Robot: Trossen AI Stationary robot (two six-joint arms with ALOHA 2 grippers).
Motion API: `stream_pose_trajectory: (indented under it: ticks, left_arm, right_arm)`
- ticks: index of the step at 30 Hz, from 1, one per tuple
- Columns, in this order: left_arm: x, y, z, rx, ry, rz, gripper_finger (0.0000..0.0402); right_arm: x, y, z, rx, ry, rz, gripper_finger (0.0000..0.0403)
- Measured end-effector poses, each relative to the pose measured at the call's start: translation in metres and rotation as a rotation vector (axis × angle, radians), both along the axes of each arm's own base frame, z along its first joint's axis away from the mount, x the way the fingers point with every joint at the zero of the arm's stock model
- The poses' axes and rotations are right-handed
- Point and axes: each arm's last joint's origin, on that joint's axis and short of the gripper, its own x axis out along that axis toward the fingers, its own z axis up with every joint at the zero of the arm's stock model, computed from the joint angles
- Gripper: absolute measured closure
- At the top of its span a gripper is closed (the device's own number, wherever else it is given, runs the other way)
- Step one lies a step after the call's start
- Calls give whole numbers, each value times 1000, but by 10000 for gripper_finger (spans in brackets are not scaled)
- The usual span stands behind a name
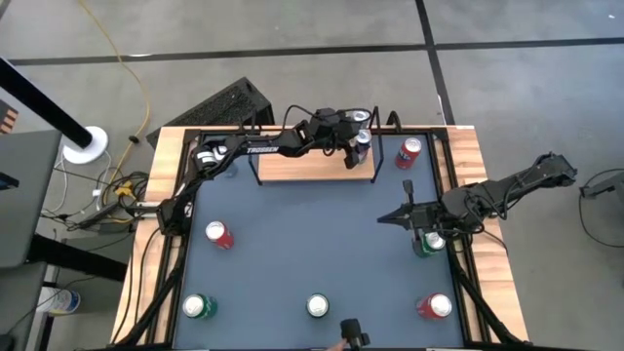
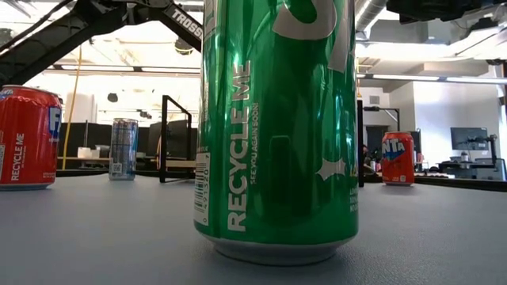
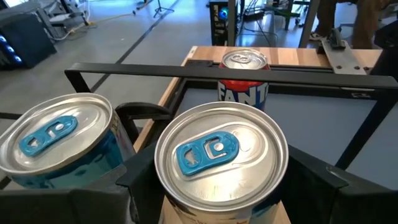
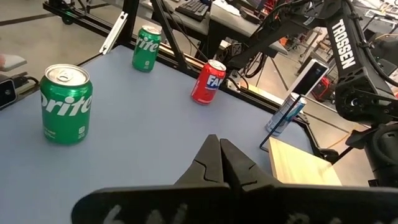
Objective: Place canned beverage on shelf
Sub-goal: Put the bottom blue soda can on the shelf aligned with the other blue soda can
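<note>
The shelf [image 1: 302,168] is a light-wood board with black wire ends at the table's far side. My left gripper [image 1: 357,148] reaches over its right end and is shut on a silver can with a blue tab [image 3: 221,155]. A second silver can [image 3: 56,137] stands close beside it, on the far side [image 1: 363,118]. My right gripper [image 1: 390,216] is shut and empty above the table's right half; it also shows in the right wrist view [image 4: 219,155]. My left gripper pinches the silver can's side wall just below its top rim [image 3: 163,180], one finger [image 3: 140,177] on each side. The fingers come level from the table's left. The can is upright over the shelf's right end; whether its base rests on the board is hidden.
A red Fanta can [image 1: 409,152] stands right of the shelf. A green can [image 1: 429,244] stands under my right arm. A red can [image 1: 219,234], two green cans [image 1: 198,307] [image 1: 318,307] and a red can [image 1: 436,307] stand nearer. A slim can [image 1: 213,156] stands left of the shelf.
</note>
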Motion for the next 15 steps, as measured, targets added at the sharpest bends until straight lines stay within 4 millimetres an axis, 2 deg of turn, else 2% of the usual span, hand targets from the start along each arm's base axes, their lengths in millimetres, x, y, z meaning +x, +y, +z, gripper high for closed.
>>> stream_pose_trajectory:
  ticks: [9,15]
  left_arm:
    - [0,1,-2,2,4,8,160]
    - [0,2,-2,14,11,70,139]
  right_arm:
    - [0,0,0,0,0,1,403]
    - [0,0,0,0,0,1,403]
